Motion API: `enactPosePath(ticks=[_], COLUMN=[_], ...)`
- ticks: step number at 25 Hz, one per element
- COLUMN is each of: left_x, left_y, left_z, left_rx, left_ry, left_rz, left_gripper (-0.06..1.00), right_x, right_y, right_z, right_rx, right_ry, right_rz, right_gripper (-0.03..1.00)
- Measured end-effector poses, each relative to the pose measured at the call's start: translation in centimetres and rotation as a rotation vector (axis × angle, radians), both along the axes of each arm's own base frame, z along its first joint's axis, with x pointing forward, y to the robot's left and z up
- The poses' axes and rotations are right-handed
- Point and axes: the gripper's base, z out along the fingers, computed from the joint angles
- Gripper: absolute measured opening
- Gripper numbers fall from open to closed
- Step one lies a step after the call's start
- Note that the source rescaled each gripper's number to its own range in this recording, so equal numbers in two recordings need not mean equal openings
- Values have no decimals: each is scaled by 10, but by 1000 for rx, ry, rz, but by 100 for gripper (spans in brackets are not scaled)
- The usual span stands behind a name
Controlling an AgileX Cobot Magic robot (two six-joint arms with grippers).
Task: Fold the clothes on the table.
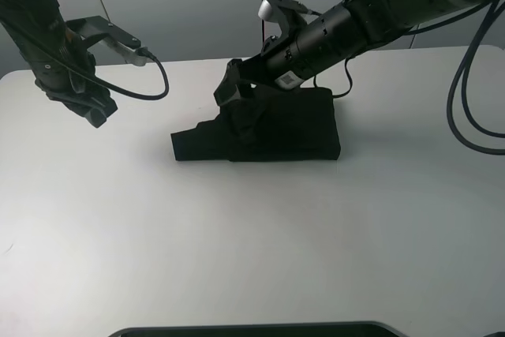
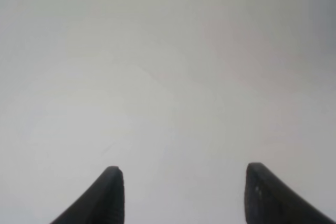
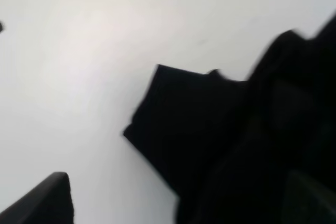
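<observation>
At the folded T-shirt [image 1: 276,128]'s left end, right gripper [image 1: 230,89] hangs wide open and empty. Shirt's long axis runs left-right. Left gripper [image 1: 95,113] is open, empty, well apart.

black t-shirt [image 3: 220,140] blurred and cropped in right wrist view, left fingers [image 2: 107,198] cropped by frame edge, right fingers [image 3: 50,200] too

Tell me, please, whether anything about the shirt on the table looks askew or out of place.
The black T-shirt is mostly a tidy rectangle, but one flap juts out past its left end in the high view, and the cloth is rumpled beside the right gripper. Nothing looks spilled or damaged on the table.
</observation>
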Motion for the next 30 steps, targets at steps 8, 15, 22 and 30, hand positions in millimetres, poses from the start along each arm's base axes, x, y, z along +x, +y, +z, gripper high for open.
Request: enactPosePath(ticks=[8,15,22,30], left_x=[0,-7,-25,-75], left_y=[0,5,25,56], left_z=[0,36,101,183], left_rx=[0,-26,5,-54], left_ry=[0,-108,-338,-633], left_rz=[-2,-15,-22,44], left_gripper=[69,69,69,69], right_x=[13,12,-12,-29], right_y=[-47,-26,37,67], right_z=[5,-36,-60,-68], right_rx=[-153,-3,182,234], right_ry=[36,198,233,206], right_rz=[-98,-87,-19,29], right_gripper=[79,79,79,79])
